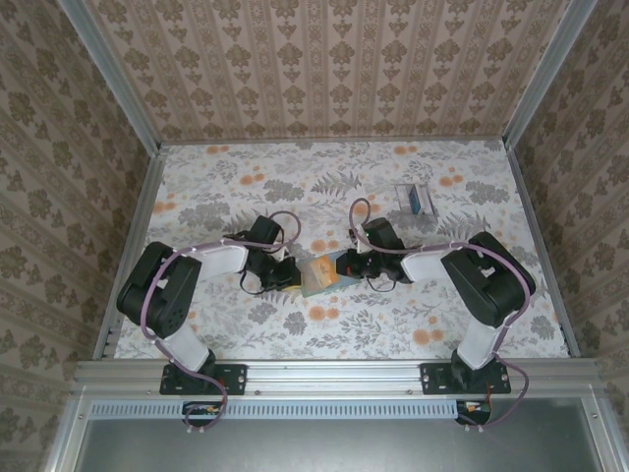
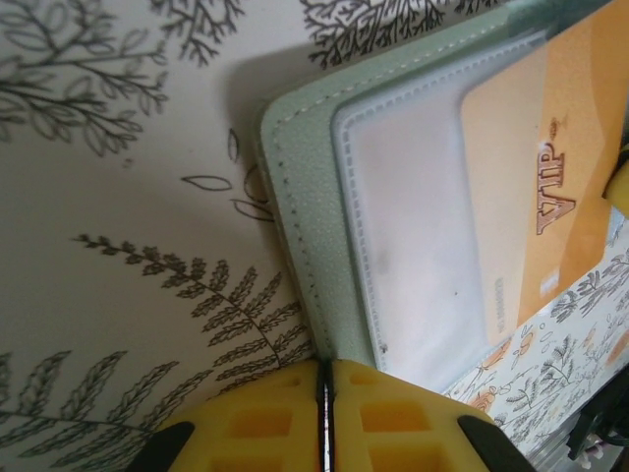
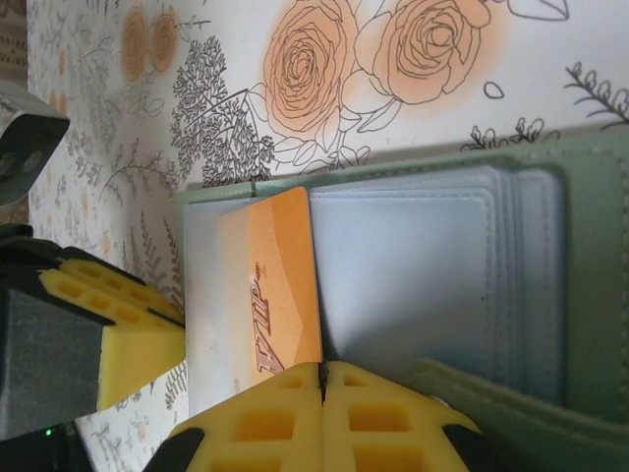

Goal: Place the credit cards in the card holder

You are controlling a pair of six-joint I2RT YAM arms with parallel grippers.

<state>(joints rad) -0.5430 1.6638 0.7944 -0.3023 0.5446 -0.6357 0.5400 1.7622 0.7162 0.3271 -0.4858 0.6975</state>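
Left gripper [image 2: 324,372] is pinched tight on an edge of the open card holder [image 2: 300,197]. Right gripper [image 3: 322,372] is clamped on the orange VIP card [image 3: 280,280] — which lies partly over the holder's clear sleeve. Beyond the holder, well apart to its right — a blue card [image 1: 417,200] in a clear stand on the floral table [image 1: 472,324].

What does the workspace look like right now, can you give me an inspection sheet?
Surface: floral tablecloth, flat.
Job's things: card holder open at centre, orange VIP card lying on its clear pocket; blue card in a clear stand, back right.
Clutter: nothing seen.
Grippers: left gripper shut on the holder's edge; right gripper shut on the orange card's end.
Cables: purple cables in slack loops.
Surroundings: patterned walls, metal frame.
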